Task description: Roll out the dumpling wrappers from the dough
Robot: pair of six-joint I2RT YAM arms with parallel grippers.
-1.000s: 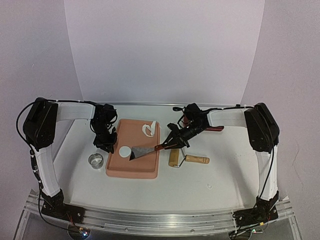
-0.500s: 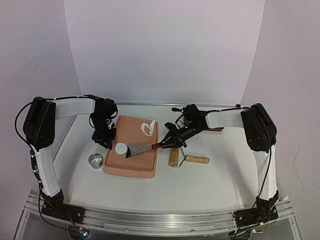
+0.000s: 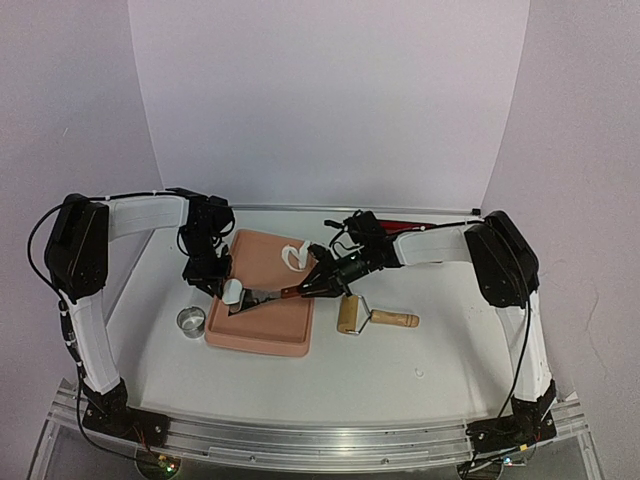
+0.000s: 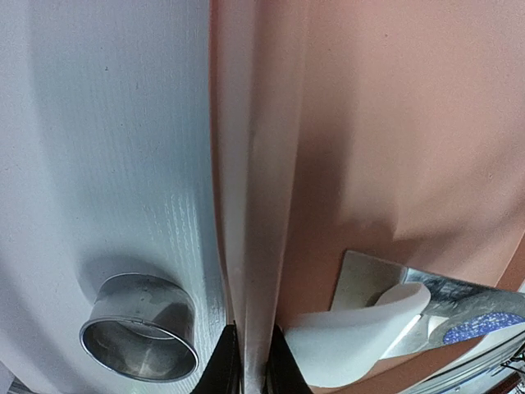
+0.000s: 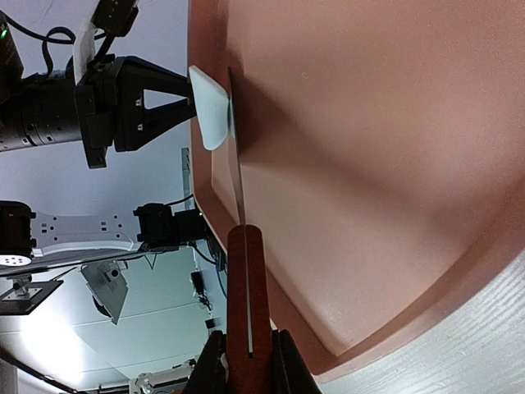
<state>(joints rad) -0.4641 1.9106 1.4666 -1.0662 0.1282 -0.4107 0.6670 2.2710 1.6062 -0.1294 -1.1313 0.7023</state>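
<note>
A round white dumpling wrapper [image 3: 232,291] lies curled on the metal blade of a scraper [image 3: 262,297], up against the left wall of the pink tray [image 3: 270,335]. My right gripper [image 3: 325,281] is shut on the scraper's red-brown handle [image 5: 247,287]. The blade shows edge-on in the right wrist view, with the wrapper [image 5: 209,115] at its tip. My left gripper [image 3: 212,275] is shut on the tray's left rim [image 4: 246,205]; the bent wrapper [image 4: 353,341] sits just inside it. A ragged strip of dough [image 3: 296,256] lies at the tray's far edge.
A small metal ring [image 3: 191,322] stands on the table left of the tray, close to my left gripper [image 4: 253,365] and seen as the ring [image 4: 139,338] in its wrist view. A wooden rolling pin [image 3: 375,318] lies right of the tray.
My right gripper has pushed the scraper and the wrapper leftward across the tray to its left wall. The wrapper has gone from flat to curled. The tray has shifted slightly left with my left gripper.
</note>
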